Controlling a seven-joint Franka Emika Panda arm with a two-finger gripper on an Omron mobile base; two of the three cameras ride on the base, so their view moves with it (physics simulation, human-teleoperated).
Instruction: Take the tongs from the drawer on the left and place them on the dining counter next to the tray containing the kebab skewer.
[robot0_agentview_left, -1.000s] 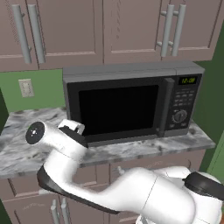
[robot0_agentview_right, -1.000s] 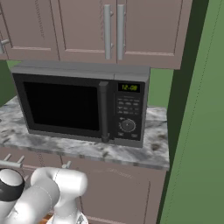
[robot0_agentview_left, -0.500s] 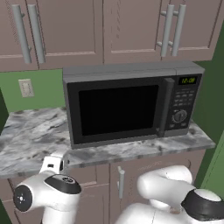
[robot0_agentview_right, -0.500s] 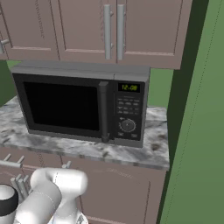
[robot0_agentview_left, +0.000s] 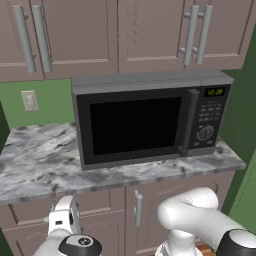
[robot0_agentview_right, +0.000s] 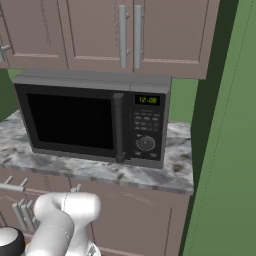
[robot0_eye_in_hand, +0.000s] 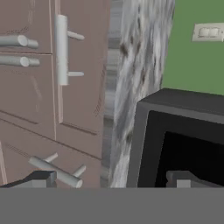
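The jaws stand wide apart and hold nothing; the gripper (robot0_eye_in_hand: 109, 178) is low, in front of the cabinets under the marble surface (robot0_agentview_left: 45, 160). It points toward the microwave (robot0_agentview_left: 150, 122) and the drawer (robot0_eye_in_hand: 81, 65) with its silver bar handle (robot0_eye_in_hand: 62, 49). The drawer looks closed, so I cannot tell where the tongs are. I think the risk is that the fingers bump the microwave or catch a cabinet door handle instead.

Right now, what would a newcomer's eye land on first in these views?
The big black-fronted microwave with its glowing green clock, sitting on the grey-veined marble counter under mauve wall cabinets. Next, the bulky white robot arm curling low before the lower cabinet doors, its gripper open.
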